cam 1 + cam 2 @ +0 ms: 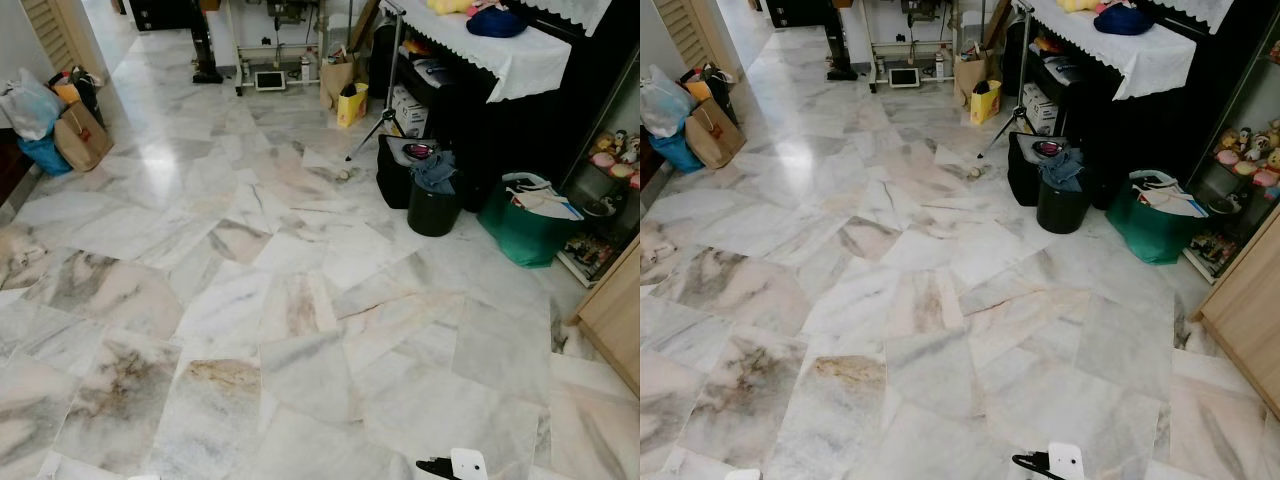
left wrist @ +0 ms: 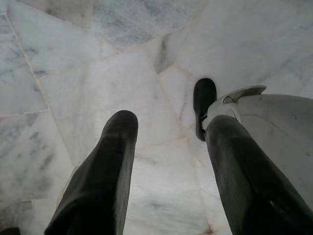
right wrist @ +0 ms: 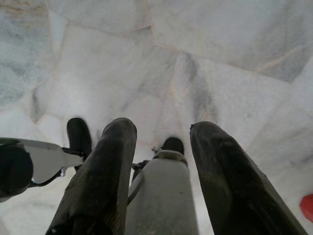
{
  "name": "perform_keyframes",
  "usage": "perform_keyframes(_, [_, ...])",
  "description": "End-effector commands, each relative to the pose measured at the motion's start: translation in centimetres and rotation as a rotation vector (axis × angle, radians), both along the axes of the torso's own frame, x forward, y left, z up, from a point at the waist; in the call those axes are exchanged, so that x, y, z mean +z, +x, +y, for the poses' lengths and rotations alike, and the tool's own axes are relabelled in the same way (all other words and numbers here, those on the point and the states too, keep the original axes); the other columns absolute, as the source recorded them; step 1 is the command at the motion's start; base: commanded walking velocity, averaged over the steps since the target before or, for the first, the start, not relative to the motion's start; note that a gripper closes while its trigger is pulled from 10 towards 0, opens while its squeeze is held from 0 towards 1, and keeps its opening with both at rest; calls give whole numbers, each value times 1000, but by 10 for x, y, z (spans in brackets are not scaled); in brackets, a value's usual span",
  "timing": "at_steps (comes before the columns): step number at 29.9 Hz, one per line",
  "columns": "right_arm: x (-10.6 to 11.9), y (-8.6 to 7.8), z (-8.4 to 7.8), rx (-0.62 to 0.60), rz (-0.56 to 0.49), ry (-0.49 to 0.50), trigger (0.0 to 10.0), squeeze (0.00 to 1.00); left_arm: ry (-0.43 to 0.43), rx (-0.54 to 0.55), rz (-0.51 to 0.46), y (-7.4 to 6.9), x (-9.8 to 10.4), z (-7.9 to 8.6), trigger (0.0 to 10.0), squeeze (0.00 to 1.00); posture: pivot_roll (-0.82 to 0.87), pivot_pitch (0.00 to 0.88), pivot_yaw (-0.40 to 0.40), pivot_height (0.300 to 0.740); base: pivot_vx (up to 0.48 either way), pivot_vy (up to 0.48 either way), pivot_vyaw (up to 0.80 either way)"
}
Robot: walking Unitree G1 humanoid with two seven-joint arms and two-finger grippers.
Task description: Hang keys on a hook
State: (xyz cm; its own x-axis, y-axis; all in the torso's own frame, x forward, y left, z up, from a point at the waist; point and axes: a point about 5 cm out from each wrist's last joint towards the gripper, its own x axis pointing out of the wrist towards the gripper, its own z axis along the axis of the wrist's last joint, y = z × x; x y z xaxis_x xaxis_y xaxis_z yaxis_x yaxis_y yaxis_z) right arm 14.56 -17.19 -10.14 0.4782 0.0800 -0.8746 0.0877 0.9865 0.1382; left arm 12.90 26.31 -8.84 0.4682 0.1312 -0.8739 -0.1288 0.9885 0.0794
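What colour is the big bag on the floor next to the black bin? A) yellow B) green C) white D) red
B: the bag beside the black bin is green, with papers sticking out of its top.

- Marble floor [image 1: 890, 300] of irregular grey-veined slabs fills the foreground;
- Black bin [image 1: 1061, 205] stands beside a green bag [image 1: 1150, 235] at right;
- Yellow bag [image 1: 986, 102] sits farther back;
- Brown bag [image 1: 708, 133] rests at far left;
- White lace cloth [image 1: 1140, 55] drapes a dark cabinet.
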Motion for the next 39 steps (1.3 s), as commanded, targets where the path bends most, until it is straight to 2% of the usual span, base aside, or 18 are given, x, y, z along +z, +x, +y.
perform_keyframes(1, [1,2,-1,2,-11,-2,10000,0,9,-6,8,-1,0,2,10000,0,-8,0,-23,740,0,0,0])
perform_keyframes(11, [3,4,-12,13,-21,-35,10000,0,1,-27,-3,1,-2,-7,10000,0,-3,0,-68,740,0,0,0])
perform_keyframes(20, [2,2,-11,15,-19,-36,10000,0,1,-30,6,-3,-3,-8,10000,0,-4,0,-57,740,0,0,0])
perform_keyframes(30, [-2,-7,-9,28,12,-32,10000,0,-12,-15,4,-4,-4,-8,10000,0,-6,0,-50,740,0,0,-771])
perform_keyframes(32, [-2,-9,-9,29,16,-32,10000,0,10,-53,34,-6,-5,-8,10000,0,-6,0,-49,740,0,0,-800])
perform_keyframes(36, [-2,-10,-9,27,18,-30,10000,0,21,-83,23,-3,-3,-8,10000,0,-11,0,-46,740,0,0,-800])
perform_keyframes(39, [-3,-10,-8,28,19,-29,10000,0,23,-90,29,-2,-3,-9,10000,0,-11,0,-43,740,0,-480,-800])
